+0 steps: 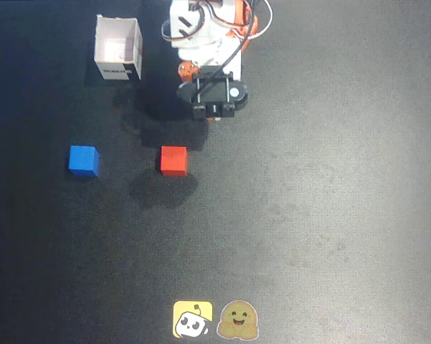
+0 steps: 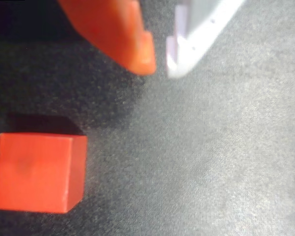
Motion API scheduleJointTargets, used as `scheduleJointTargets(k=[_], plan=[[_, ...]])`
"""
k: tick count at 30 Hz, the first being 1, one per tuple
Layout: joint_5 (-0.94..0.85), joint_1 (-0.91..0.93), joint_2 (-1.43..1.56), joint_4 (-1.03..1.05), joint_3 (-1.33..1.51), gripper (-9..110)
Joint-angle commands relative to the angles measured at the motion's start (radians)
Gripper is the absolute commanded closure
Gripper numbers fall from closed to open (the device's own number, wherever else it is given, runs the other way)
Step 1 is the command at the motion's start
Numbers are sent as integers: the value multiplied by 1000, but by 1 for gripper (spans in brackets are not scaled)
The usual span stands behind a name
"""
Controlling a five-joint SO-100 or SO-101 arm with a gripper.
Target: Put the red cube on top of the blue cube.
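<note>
The red cube (image 1: pixel 173 160) sits on the dark table, below and a little left of the arm's wrist (image 1: pixel 214 93) in the overhead view. In the wrist view the red cube (image 2: pixel 37 172) lies at the lower left. My gripper (image 2: pixel 159 66) hangs above the table at the top of that view, up and to the right of the cube and not touching it. Its orange finger (image 2: pixel 122 34) and white finger (image 2: pixel 196 34) stand almost together, with nothing between them. The blue cube (image 1: pixel 82 160) sits to the left of the red cube, apart from it, and is out of the wrist view.
An open white box (image 1: pixel 118 49) stands at the back left, beside the arm's base (image 1: pixel 204 29). Two stickers, yellow (image 1: pixel 193 319) and tan (image 1: pixel 238 320), lie at the table's front edge.
</note>
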Motion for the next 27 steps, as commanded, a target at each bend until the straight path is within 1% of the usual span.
scheduleJointTargets(k=[1, 17, 27], plan=[[-9, 0, 11, 5, -6, 101], [-28, -2, 11, 5, -6, 101], [-6, -8, 11, 3, -17, 100]])
